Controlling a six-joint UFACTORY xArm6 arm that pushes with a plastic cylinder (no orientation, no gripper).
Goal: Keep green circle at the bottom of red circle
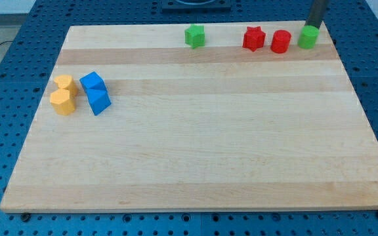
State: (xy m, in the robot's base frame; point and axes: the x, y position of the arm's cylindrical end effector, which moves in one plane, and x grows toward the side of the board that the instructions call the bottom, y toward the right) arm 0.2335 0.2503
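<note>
None of it's done yet: green circle (308,37) sits right of red circle (280,41), far edge of bench (195,157). Your tip (314,25) is just behind green. No hand on this rig, so can't tell its state.

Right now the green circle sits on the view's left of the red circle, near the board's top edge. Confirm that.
Not quite: the camera view shows the green circle on the view's right of the red circle, near the board's top edge. My tip is just behind it.
</note>
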